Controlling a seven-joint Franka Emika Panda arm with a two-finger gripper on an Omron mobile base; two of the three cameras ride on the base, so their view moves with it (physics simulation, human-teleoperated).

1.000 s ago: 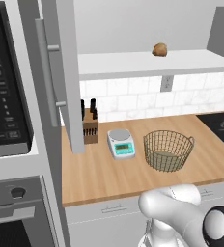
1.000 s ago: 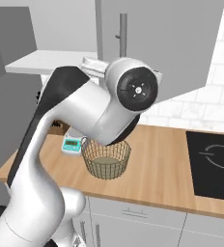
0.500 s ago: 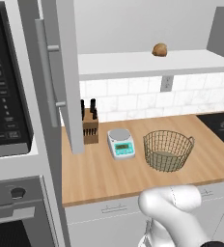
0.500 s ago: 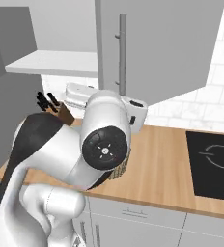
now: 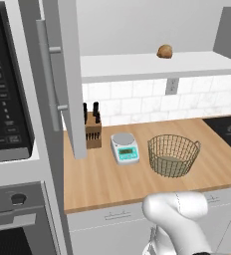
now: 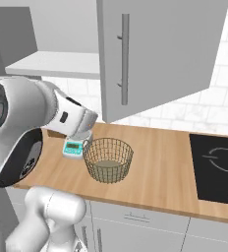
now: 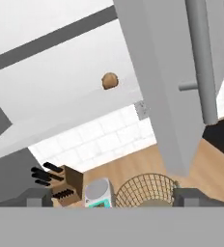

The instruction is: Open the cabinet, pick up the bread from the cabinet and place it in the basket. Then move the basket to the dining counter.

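- The arm is folded low and close in front of the right base camera, its white links hiding the left end of the counter (image 6: 160,162).
- The fingers (image 7: 34,197) stand wide apart, holding nothing; just their tips show.
- The basket (image 5: 173,155) sits on the counter beside the kitchen scale (image 5: 124,147).
- The cabinet (image 6: 150,49) doors stand open.
- The bread (image 5: 164,51) lies on the shelf.

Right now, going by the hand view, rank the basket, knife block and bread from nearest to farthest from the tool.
1. basket, low, between the tool tips.
2. knife block, lower left, by the backsplash.
3. bread, up on the cabinet shelf.
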